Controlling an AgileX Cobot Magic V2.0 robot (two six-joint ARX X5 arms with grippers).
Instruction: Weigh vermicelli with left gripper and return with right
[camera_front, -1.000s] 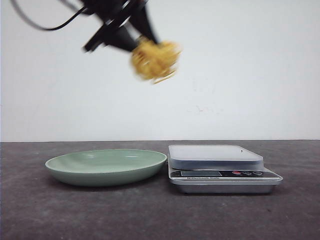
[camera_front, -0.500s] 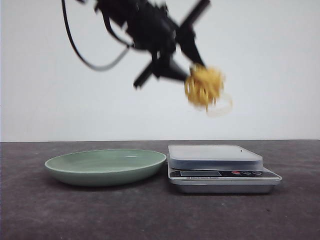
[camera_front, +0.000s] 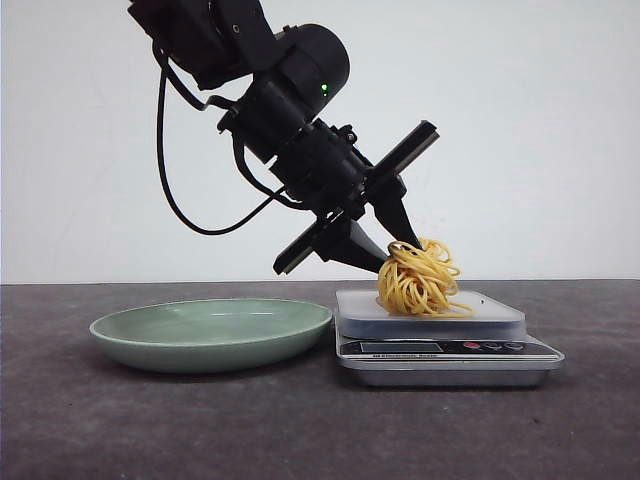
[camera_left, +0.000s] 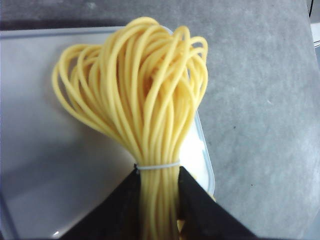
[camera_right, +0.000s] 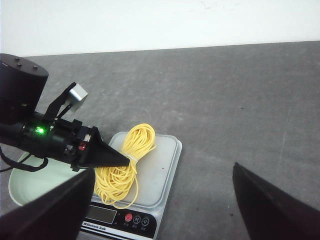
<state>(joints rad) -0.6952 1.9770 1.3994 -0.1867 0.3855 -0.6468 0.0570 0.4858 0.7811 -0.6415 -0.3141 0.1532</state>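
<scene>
Lab bench, blank white wall, scale

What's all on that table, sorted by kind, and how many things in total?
Noodle bundles: 1, the vermicelli
Plates: 1, the pale green plate
Scales: 1, the kitchen scale
Total: 3

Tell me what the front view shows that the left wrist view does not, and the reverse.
Only the front view shows the pale green plate, the scale's display and buttons, and the left arm's body with its green light. Only the left wrist view shows the thin white tie around the strands. Both show the vermicelli gripped by the left pincer on the scale's platform.
</scene>
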